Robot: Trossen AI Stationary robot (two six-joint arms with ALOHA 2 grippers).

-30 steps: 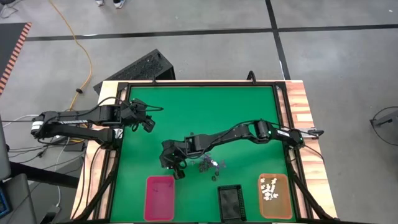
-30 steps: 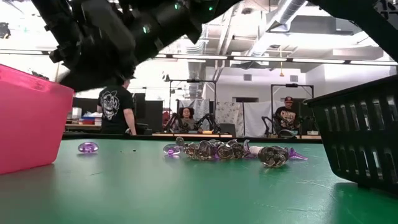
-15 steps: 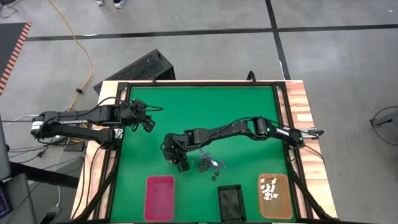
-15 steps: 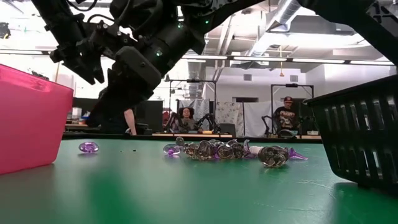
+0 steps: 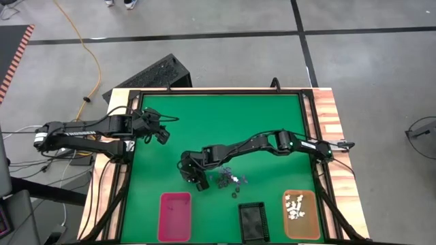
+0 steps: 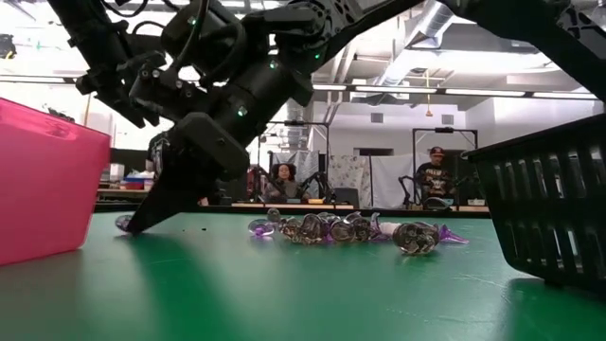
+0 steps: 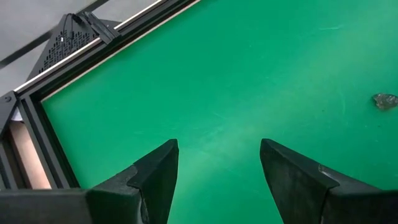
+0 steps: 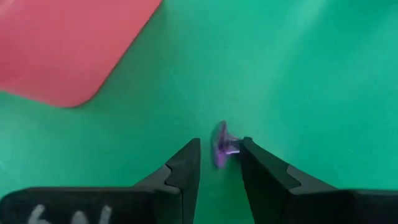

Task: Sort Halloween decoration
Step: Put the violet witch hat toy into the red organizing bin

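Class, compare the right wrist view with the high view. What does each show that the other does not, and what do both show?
Only the right wrist view shows a single purple trinket sitting between the right gripper fingers, which stand open around it. Only the high view shows the waiting left gripper at the table's left side, the heap of trinkets, the black tray and the orange tray holding white pieces. Both show the pink tray and the green table.

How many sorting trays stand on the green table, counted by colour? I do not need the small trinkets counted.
Pink tray: 1
Black tray: 1
Orange tray: 1
Total: 3
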